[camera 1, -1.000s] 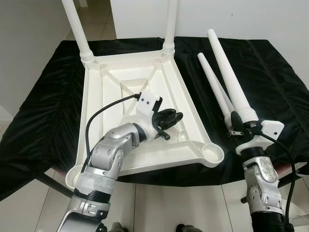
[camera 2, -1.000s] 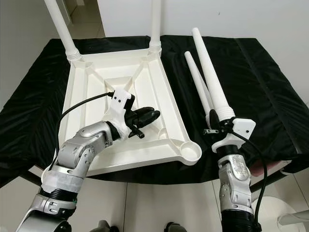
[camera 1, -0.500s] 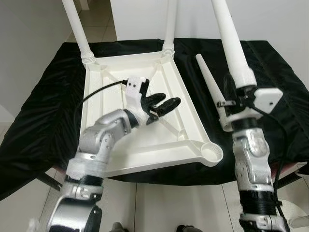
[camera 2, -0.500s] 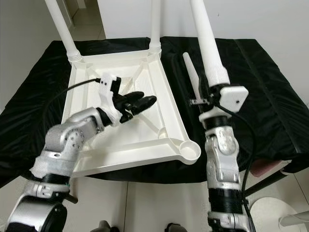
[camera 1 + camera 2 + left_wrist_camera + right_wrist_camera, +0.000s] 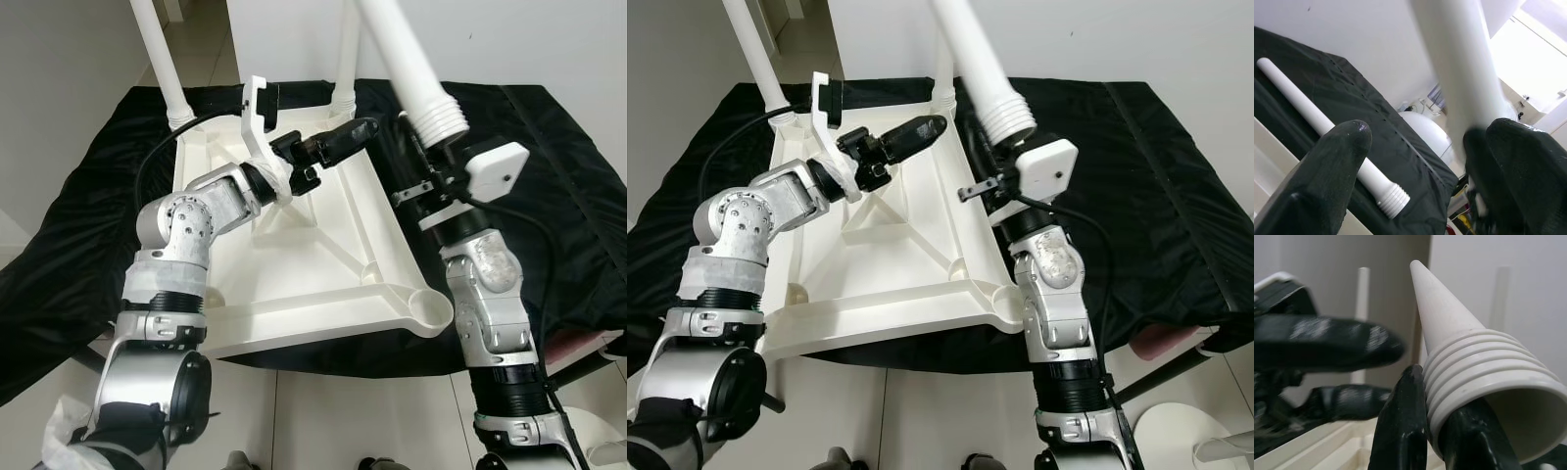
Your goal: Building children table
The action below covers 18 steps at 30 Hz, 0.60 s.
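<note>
The white children's table top (image 5: 294, 255) lies upside down on a black cloth, with two white legs (image 5: 160, 54) (image 5: 345, 59) standing in its far corners. Its near right corner socket (image 5: 428, 308) holds nothing. My right gripper (image 5: 429, 157) is shut on a third white leg (image 5: 407, 59) by the rim of its threaded end, one finger inside the hollow opening, holding it up tilted over the table top's right rim. My left gripper (image 5: 338, 142) is raised and open beside that leg, whose blurred shaft (image 5: 1459, 73) shows close to one finger. A loose leg (image 5: 1327, 142) lies on the cloth.
The black cloth (image 5: 78, 225) covers a table whose near edge is just in front of me. A white wall (image 5: 529, 39) stands behind it and tiled floor (image 5: 343, 411) lies below. A round white object (image 5: 1176, 431) stands on the floor at the lower right.
My right gripper has lifted the leg off the cloth and swung it up and left over the table top. My left gripper has risen from the table top toward that leg.
</note>
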Available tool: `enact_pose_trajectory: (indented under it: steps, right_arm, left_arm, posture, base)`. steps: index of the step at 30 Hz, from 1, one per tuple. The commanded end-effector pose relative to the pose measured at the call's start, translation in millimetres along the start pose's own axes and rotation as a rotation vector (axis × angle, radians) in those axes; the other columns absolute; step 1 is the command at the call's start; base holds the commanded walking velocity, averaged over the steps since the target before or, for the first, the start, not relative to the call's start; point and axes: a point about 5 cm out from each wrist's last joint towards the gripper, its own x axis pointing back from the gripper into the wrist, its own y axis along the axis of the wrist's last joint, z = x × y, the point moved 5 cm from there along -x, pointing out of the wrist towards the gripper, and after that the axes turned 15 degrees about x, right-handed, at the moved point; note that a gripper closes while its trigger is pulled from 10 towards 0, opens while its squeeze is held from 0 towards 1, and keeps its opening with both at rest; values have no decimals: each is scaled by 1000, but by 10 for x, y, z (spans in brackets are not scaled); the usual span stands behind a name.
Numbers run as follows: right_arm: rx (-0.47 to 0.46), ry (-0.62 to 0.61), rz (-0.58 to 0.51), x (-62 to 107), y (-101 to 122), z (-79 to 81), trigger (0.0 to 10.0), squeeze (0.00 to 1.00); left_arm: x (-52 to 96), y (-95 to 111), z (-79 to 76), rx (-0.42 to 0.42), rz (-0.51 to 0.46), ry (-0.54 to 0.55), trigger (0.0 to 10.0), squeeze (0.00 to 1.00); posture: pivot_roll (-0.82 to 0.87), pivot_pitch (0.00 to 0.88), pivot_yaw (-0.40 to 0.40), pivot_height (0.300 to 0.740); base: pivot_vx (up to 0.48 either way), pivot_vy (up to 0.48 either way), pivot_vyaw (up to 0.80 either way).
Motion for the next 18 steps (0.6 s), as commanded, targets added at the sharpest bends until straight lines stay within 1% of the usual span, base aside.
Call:
enact_pose_trajectory:
  steps: [1, 2, 5, 6, 7, 11, 13, 14, 17, 18]
  right_arm:
    - [-37, 61, -4, 5, 9, 130, 10000, 0]
    - [-42, 97, 5, 19, -7, 197, 10000, 0]
    - [-43, 113, 9, 27, -17, 226, 10000, 0]
    - [-47, 131, 10, 37, -21, 260, 10000, 0]
    - [-58, 156, 15, 54, -30, 306, 10000, 0]
    - [-61, 161, 16, 57, -31, 314, 10000, 0]
    - [-85, 189, 28, 135, -46, 384, 10000, 0]
    - [-94, 190, 36, 177, -58, 401, 10000, 0]
    - [-94, 190, 36, 177, -58, 401, 10000, 0]
    - [-103, 188, 45, 211, -70, 414, 10000, 0]
  left_arm:
    - [-41, 36, -123, 29, 26, -118, 10000, 0]
    - [-80, 66, -93, 58, 21, -95, 10000, 0]
    - [-97, 95, -78, 58, 3, -84, 10000, 0]
    - [-111, 117, -59, 91, -2, -73, 10000, 0]
    - [-131, 170, -29, 116, -28, -53, 10000, 0]
    - [-133, 180, -24, 120, -33, -50, 10000, 0]
    - [-137, 326, 45, 173, -81, -14, 10000, 0]
    - [-126, 420, 94, 185, -117, 12, 10000, 0]
    - [-126, 420, 94, 185, -117, 12, 10000, 0]
    - [-105, 498, 157, 196, -145, 50, 10000, 0]
  posture:
    - [-43, 36, 40, 740]
    - [-44, 35, 41, 740]
    - [-44, 35, 41, 740]
    - [-47, 33, 42, 740]
    - [-47, 33, 42, 740]
    - [-47, 33, 42, 740]
    - [-48, 32, 47, 740]
    - [-48, 30, 49, 740]
    - [-48, 30, 49, 740]
    - [-52, 30, 56, 740]
  base:
    - [0, 0, 0]
    - [0, 0, 0]
    - [0, 0, 0]
    - [0, 0, 0]
    - [0, 0, 0]
    - [0, 0, 0]
    - [0, 0, 0]
    - [0, 0, 0]
    - [0, 0, 0]
    - [0, 0, 0]
